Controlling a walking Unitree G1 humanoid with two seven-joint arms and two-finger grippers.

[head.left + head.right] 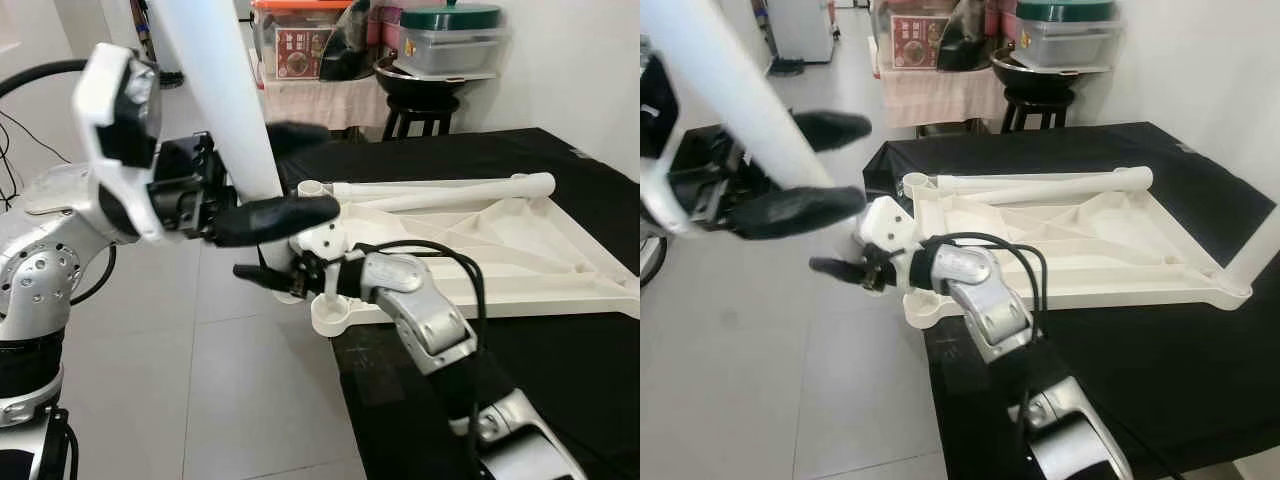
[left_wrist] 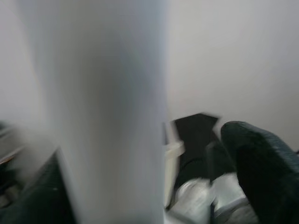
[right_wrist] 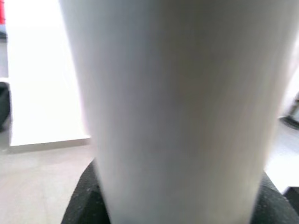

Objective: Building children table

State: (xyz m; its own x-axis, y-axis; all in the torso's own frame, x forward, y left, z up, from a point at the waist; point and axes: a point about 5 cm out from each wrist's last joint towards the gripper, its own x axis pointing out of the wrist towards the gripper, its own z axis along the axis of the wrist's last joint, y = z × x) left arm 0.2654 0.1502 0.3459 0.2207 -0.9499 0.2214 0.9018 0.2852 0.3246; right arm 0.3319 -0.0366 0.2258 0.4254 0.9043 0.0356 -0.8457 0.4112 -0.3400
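Note:
A white children's table top (image 1: 520, 260) lies upside down on a black cloth (image 1: 560, 380). One white leg (image 1: 440, 190) rests flat along its far edge. A second white table leg (image 1: 225, 90) stands tilted, rising up and to the left from just left of the near-left corner. My right gripper (image 1: 242, 272) is at that leg's lower end, shut on it; in the right wrist view the leg (image 3: 173, 102) sits between the black pads (image 3: 84, 200). Higher up, my left gripper (image 1: 330, 170) is open around the leg, with a gap beside one finger (image 2: 261, 163).
Grey tiled floor (image 1: 230, 380) lies to the left of the cloth-covered surface. Behind are a black stool with a wok (image 1: 420, 95), stacked plastic boxes (image 1: 450, 40) and a cloth-covered shelf (image 1: 320, 100). A white wall (image 1: 570, 60) stands at the right.

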